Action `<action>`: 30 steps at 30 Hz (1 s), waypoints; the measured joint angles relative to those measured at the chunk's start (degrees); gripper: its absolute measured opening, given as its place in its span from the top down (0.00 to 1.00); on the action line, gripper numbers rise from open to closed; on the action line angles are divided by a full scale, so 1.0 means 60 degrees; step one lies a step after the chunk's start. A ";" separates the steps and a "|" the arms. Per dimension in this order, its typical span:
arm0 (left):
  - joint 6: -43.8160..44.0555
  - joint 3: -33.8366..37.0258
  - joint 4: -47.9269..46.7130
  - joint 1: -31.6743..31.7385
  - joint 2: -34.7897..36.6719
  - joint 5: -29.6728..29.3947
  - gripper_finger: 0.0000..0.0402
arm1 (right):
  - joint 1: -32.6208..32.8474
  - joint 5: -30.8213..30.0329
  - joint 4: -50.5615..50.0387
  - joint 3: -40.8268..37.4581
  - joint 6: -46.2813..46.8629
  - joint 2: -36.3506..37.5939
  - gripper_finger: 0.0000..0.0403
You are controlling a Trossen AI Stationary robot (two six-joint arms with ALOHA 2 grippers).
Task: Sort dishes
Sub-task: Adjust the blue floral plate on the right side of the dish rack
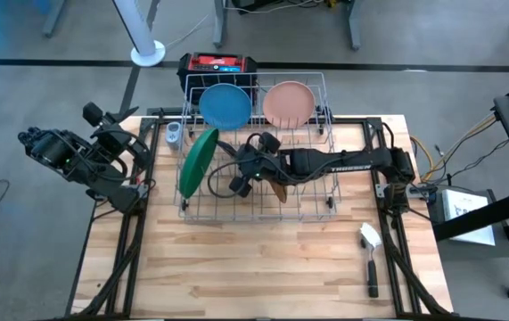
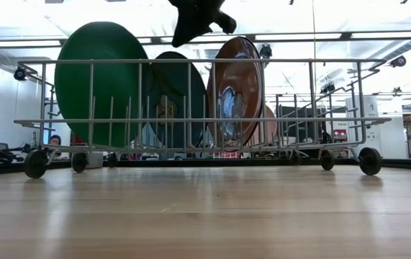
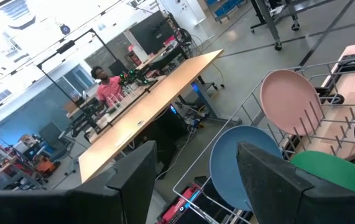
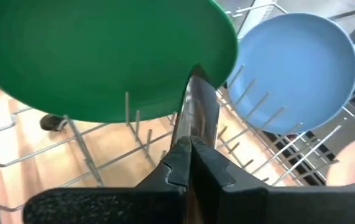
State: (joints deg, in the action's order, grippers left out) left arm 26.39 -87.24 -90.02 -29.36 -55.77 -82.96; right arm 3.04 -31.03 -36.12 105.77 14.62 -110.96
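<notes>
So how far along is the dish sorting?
Done: green plate, light blue plate and pale pink plate stand in the wire rack. In hand: right end effector is shut on an orange-brown plate's rim, above the rack's tines. To do: release it; no plate lies on the table, so it looks nearly finished. Left end effector waits open at the table's left edge.

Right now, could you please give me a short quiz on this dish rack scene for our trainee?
1. True or false: the white-headed, black-handled brush lies on the wooden table, outside the grey wire rack.
2. Which round plate in the rack stands nearest the left arm? A pale pink; B large green; C light blue.
3. What are the right arm's jaws shut on?
Key: 1 true. 2 B, the large green round plate. 3 The rim of a dark orange-brown round plate.
</notes>
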 joint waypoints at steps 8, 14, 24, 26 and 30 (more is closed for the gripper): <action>0.0000 0.0000 0.0000 0.0001 0.0000 0.0142 0.47 | 0.0239 0.0682 -0.0109 0.0468 -0.0784 -0.0025 0.97; 0.0000 0.0004 0.0000 -0.0002 -0.0004 0.0284 0.47 | 0.0232 0.0210 -0.0518 0.0437 -0.0957 -0.0055 0.81; 0.0000 0.0004 0.0001 0.0001 -0.0004 0.0393 0.47 | 0.0075 0.0079 -0.0285 0.0409 -0.0848 -0.0752 0.51; 0.0002 0.0004 0.0000 -0.0002 0.0000 0.0466 0.47 | 0.0053 -0.0102 -0.0324 0.0429 -0.0719 -0.0874 0.49; 0.0000 0.0004 0.0002 -0.0001 0.0000 0.0514 0.47 | 0.0082 -0.0437 -0.0317 0.0446 -0.0676 -0.0933 0.51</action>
State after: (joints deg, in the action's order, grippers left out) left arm 26.39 -87.22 -90.01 -29.36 -55.77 -79.88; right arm 3.53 -33.65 -38.02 108.44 10.57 -116.55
